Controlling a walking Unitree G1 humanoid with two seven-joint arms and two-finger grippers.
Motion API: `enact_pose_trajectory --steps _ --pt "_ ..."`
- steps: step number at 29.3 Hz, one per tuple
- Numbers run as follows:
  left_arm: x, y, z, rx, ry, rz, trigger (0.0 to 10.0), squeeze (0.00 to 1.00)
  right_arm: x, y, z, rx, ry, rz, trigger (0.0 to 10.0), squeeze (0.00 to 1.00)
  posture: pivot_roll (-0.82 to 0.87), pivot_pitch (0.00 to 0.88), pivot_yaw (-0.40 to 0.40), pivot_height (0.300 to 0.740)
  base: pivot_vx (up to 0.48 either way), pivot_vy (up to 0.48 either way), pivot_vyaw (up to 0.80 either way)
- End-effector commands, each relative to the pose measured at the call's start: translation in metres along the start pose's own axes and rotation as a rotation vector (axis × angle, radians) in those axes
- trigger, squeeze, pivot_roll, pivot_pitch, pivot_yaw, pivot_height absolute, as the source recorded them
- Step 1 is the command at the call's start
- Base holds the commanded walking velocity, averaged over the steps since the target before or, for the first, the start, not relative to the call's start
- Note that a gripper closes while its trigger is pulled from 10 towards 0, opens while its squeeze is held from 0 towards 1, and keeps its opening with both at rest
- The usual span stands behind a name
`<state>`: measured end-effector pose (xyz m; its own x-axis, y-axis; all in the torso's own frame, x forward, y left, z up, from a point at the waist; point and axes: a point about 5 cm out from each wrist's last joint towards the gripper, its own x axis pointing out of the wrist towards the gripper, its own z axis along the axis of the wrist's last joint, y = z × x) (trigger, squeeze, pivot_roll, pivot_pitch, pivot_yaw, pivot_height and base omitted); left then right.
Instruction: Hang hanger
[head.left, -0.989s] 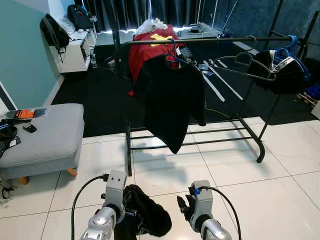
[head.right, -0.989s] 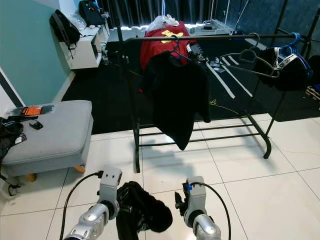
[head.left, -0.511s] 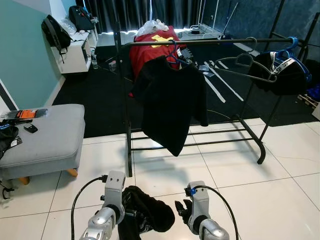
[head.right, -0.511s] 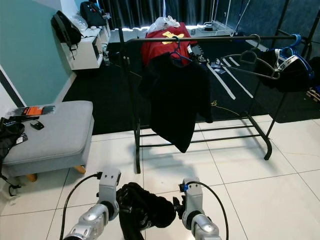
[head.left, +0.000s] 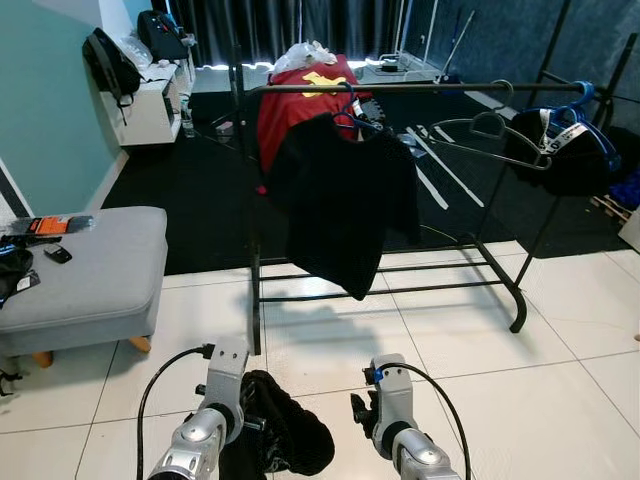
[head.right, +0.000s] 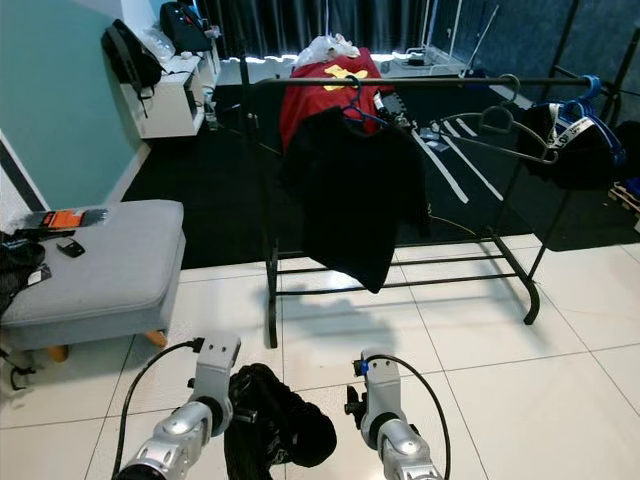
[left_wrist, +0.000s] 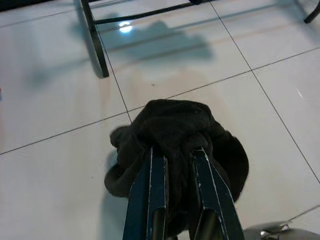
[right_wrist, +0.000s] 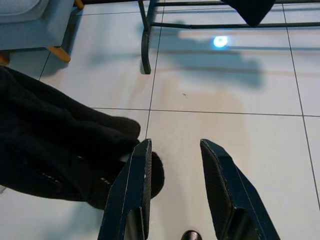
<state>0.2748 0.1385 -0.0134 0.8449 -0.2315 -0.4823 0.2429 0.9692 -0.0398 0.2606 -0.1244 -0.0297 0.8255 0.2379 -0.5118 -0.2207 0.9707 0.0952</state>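
Left gripper (left_wrist: 177, 155), lower centre of frame, pinches a bunched black garment (left_wrist: 175, 135) between its fingers; no hanger can be made out inside the bundle. Right gripper (right_wrist: 175, 165) hovers just beside the garment, fingers spread and empty. To do the step well, the bundle should probably be lifted clear of the tiled floor (head.left: 480, 340) and carried to the clothes rail (head.left: 400, 88), upper centre. A hung black shirt (head.left: 345, 210) fills the rail's left part; empty hangers (head.left: 480, 135) and dark items crowd the right. A grey ottoman (head.left: 85, 265) stands at left.
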Motion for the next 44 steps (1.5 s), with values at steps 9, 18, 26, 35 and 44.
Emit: enact_pose_trajectory --steps 9,18,26,35,44 --pt "-0.001 0.015 0.002 0.032 0.021 0.079 10.0 0.00 0.004 0.003 0.008 0.032 -0.022 0.006 10.0 0.00 0.09 0.030 -0.040 0.740 0.000 0.000 0.00" --pt "-0.005 0.017 0.001 -0.010 -0.014 0.104 10.0 0.00 0.001 0.010 -0.003 0.035 0.017 0.024 10.0 0.00 0.07 0.056 -0.044 0.740 0.000 0.000 0.00" --pt "-0.004 0.008 0.003 -0.065 -0.066 0.070 10.0 0.00 -0.002 0.010 -0.014 0.011 0.077 0.043 10.0 0.00 0.05 0.077 -0.011 0.740 0.000 0.000 0.00" --pt "-0.004 -0.003 0.020 -0.047 -0.220 0.066 10.0 0.00 -0.004 0.007 -0.003 0.025 -0.062 0.046 10.0 0.00 0.05 0.118 -0.022 0.740 0.000 0.000 0.00" --pt "-0.008 -0.004 0.002 -0.014 -0.127 0.077 10.0 0.00 -0.006 0.006 0.008 -0.066 -0.160 0.066 10.0 0.00 0.05 0.151 -0.053 0.740 0.000 0.000 0.00"
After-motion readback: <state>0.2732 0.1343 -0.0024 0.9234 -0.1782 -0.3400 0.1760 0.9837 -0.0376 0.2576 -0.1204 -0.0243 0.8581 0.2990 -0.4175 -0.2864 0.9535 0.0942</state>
